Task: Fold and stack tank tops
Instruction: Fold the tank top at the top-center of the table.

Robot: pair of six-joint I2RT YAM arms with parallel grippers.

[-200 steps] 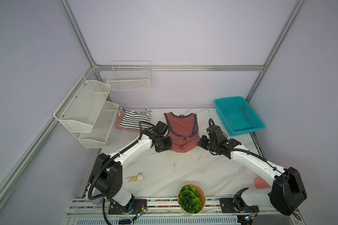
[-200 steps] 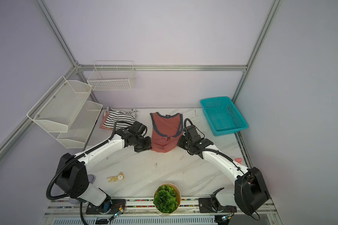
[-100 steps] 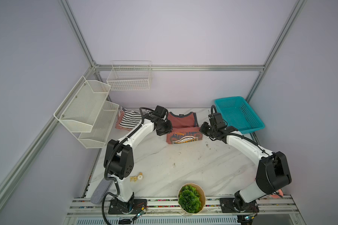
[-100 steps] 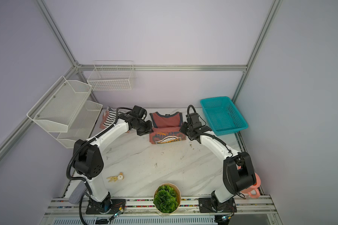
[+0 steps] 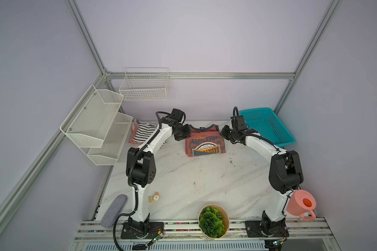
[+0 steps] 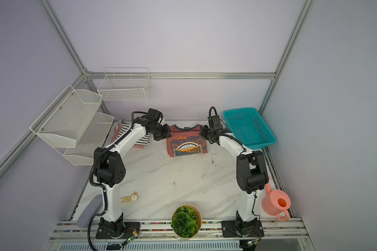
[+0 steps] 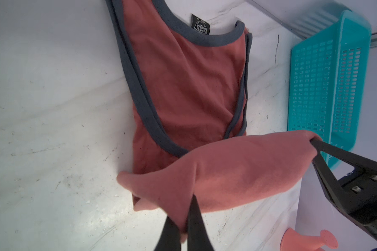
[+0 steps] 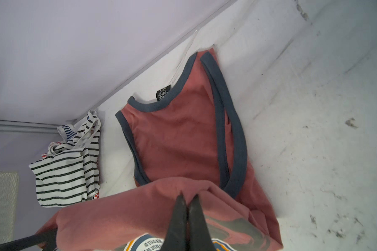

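The dusty-red tank top (image 5: 205, 143) lies at the far middle of the table (image 5: 205, 184), between the heap of striped tops (image 5: 140, 133) and the teal basket (image 5: 268, 126). Its lower half is doubled over, so the printed badge faces up, and the neckline and straps lie bare beyond the fold. The left gripper (image 7: 183, 226) is clamped on one corner of the hem and the right gripper (image 8: 188, 202) is clamped on the other, with the hem raised a little off the cloth between them.

This looks like the hem-to-neck fold. To do it well, both corners should travel together at one height, with the hem kept gently taut so that it lands straight across the straps. The corners should come down until the cloth rests before either grip lets go, and both should release together. Pulling too hard could drag the under layer out of place or skew the fold
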